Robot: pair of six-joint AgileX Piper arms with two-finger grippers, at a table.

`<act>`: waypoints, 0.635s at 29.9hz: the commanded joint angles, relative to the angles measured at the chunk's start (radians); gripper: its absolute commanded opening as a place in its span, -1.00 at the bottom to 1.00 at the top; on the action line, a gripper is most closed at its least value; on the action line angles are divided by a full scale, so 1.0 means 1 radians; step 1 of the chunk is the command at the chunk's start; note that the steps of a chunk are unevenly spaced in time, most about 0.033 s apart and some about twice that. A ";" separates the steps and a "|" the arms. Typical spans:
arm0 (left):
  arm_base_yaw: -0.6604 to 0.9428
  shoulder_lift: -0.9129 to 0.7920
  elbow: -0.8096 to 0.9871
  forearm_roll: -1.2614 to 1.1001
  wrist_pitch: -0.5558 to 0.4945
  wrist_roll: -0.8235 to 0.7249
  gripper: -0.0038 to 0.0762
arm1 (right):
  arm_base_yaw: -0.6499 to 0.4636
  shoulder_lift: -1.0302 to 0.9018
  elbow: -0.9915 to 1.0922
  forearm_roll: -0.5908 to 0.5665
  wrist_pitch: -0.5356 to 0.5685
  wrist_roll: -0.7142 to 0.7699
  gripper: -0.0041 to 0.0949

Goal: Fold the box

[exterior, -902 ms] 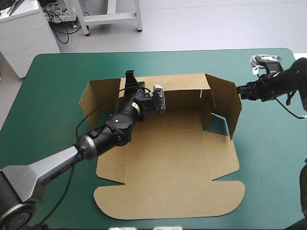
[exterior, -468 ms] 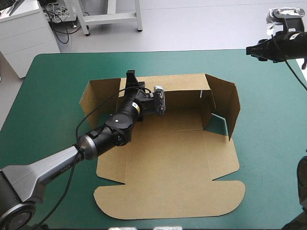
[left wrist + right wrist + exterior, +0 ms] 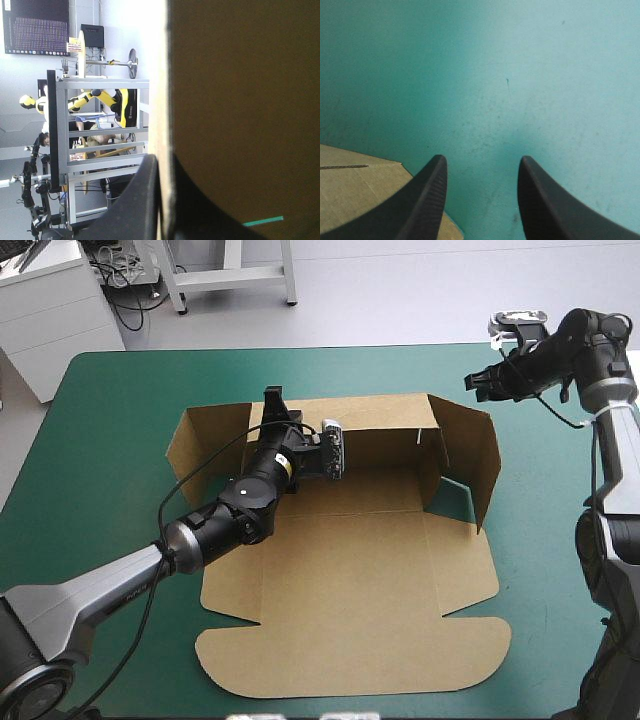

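Note:
The brown box [image 3: 350, 580] lies on the teal-green table with its lid and front flaps flat. Its back wall [image 3: 380, 425] and right side wall [image 3: 470, 455] stand raised. My left gripper [image 3: 273, 400] is at the back wall's left part, shut on the board. In the left wrist view the board's edge [image 3: 240, 100] runs between the nearly closed black fingers [image 3: 145, 200]. My right gripper [image 3: 478, 382] hangs open above the table beyond the box's far right corner, touching nothing. In the right wrist view a box corner [image 3: 360, 190] lies beside the open gripper [image 3: 481, 165].
The box's left side flap [image 3: 205, 440] leans outward beside the left arm. The table's far edge [image 3: 400, 348] runs just behind the right gripper. The teal-green cover [image 3: 560, 540] stretches from the box to the table's right edge.
The right gripper left the right wall's top edge, rose toward the table's far right corner, then swung back left toward the box's far right corner. Left arm and box unchanged.

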 commanded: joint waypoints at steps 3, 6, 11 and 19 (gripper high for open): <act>-0.001 -0.035 -0.027 0.006 0.013 -0.008 -0.93 | 0.020 -0.054 -0.030 0.011 0.009 -0.015 -0.04; -0.001 -0.035 -0.027 0.006 0.013 -0.008 -0.93 | 0.021 -0.054 -0.030 0.013 0.056 -0.022 0.04; -0.001 -0.035 -0.027 0.006 0.017 -0.008 -0.93 | 0.021 -0.063 -0.026 0.061 0.061 -0.011 0.05; -0.001 -0.035 -0.027 0.006 0.024 -0.008 -0.93 | 0.021 -0.130 0.041 0.078 0.061 -0.048 0.05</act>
